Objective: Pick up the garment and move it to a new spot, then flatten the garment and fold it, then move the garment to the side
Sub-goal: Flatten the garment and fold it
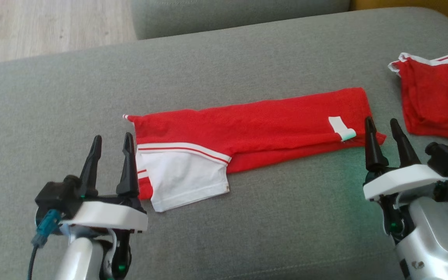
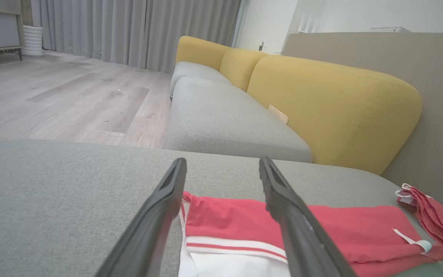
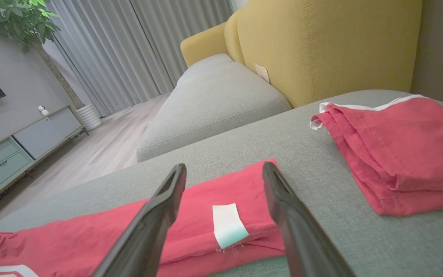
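The folded garment is lying on the sofa, white tag unreadable; left gripper and right gripper are hovering at its ends, jaws open, empty.

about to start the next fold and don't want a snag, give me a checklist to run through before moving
1. Left gripper jaws open, nothing held: ok.
2. Right gripper jaws open, nothing held: ok.
3. Garment lies as one long flat strip on the grey cushion: ok.
4. White sleeve tucked inside the strip: not ok, it sticks out past the near edge at the left end.
5. Smaller red piece apart from the garment: ok, bare cushion lies between them.
6. Jaws off the cloth: cannot tell, both sets overlap the strip's ends.
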`<state>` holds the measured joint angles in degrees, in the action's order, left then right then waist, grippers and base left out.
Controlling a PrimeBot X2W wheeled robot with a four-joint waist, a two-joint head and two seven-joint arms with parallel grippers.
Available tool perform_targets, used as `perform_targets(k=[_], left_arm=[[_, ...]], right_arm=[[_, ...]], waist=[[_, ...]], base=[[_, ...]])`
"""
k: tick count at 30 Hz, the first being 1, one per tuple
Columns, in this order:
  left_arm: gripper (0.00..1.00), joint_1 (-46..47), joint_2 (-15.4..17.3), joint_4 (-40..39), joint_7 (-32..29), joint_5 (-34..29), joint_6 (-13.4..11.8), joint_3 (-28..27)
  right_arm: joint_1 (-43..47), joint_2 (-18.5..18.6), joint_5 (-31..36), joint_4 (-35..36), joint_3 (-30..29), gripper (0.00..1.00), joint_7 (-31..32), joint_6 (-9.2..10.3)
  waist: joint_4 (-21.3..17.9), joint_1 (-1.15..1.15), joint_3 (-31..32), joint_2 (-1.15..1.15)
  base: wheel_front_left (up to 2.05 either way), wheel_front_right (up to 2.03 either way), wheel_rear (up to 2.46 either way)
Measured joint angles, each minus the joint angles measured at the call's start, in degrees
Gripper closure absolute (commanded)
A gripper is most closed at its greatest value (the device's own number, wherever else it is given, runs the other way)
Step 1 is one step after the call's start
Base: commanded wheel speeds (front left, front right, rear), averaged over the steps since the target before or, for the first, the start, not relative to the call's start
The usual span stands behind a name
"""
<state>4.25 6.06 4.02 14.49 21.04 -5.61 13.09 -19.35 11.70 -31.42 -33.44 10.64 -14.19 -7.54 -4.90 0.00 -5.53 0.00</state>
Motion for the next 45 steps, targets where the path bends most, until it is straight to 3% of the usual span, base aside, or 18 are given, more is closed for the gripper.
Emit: perform_targets(k=[5, 10, 19, 28, 29, 30, 31, 40, 45], left_arm=[[0.00, 0.1, -1.9, 1.3, 0.0, -4.2, 4.5, -2.3], [0.00, 1.6, -2.7, 2.2, 0.0, -5.7, 6.7, -3.0], [0.00, 5.4, -3.3, 2.1, 0.0, -6.7, 7.6, -2.9], [0.00, 5.5, -3.3, 2.3, 0.1, -6.6, 7.5, -2.9], [0.00, 5.5, -3.3, 2.4, 0.1, -6.6, 7.3, -2.9], [0.00, 5.6, -3.3, 2.5, 0.1, -6.6, 7.2, -2.9], [0.00, 5.7, -3.3, 2.5, 0.1, -6.6, 7.2, -2.9], [0.00, 5.9, -3.3, 2.9, 0.1, -6.6, 7.2, -3.0], [0.00, 5.8, -3.3, 3.1, 0.1, -6.5, 7.2, -3.0]], right_arm=[[-0.5, -1.1, 3.5, -0.7, -4.8, 0.00, 0.2, 0.00], [-4.7, -1.9, 6.4, -6.5, -12.1, 0.00, 2.4, 0.00], [-13.4, -3.9, 13.7, -19.5, -21.0, 0.00, 9.7, 0.00], [-15.8, -5.2, 15.3, -23.2, -22.9, 0.00, 9.5, 0.00], [-15.8, -5.4, 15.3, -23.2, -22.8, 0.26, 9.2, 0.00], [-15.8, -5.6, 15.2, -23.3, -22.8, 0.85, 9.0, 0.00], [-15.8, -5.7, 15.0, -23.3, -22.7, 1.00, 8.6, 0.00], [-15.7, -4.9, 14.2, -24.5, -24.0, 1.00, 6.9, 0.00], [-15.7, -0.9, 14.2, -24.6, -27.3, 1.00, 5.7, 0.00]], waist=[[1.0, 0.00, -2.0, 0.00], [2.1, 0.00, -4.6, 0.00], [4.4, 0.00, -9.7, 0.00], [4.6, 0.00, -10.8, 0.00], [4.5, 0.00, -10.8, 0.00], [4.3, 0.00, -10.8, 0.00], [4.2, 0.00, -10.7, 0.00], [3.4, 0.00, -9.9, 0.00], [3.2, 0.00, -8.9, 0.00]], base=[[0.00, 0.00, 0.00], [0.00, 0.00, 0.00], [0.00, 0.00, 0.00], [0.00, 0.00, 0.00], [0.00, 0.00, 0.00], [0.00, 0.00, 0.00], [0.00, 0.00, 0.00], [0.00, 0.00, 0.00], [0.00, 0.00, 0.00]])
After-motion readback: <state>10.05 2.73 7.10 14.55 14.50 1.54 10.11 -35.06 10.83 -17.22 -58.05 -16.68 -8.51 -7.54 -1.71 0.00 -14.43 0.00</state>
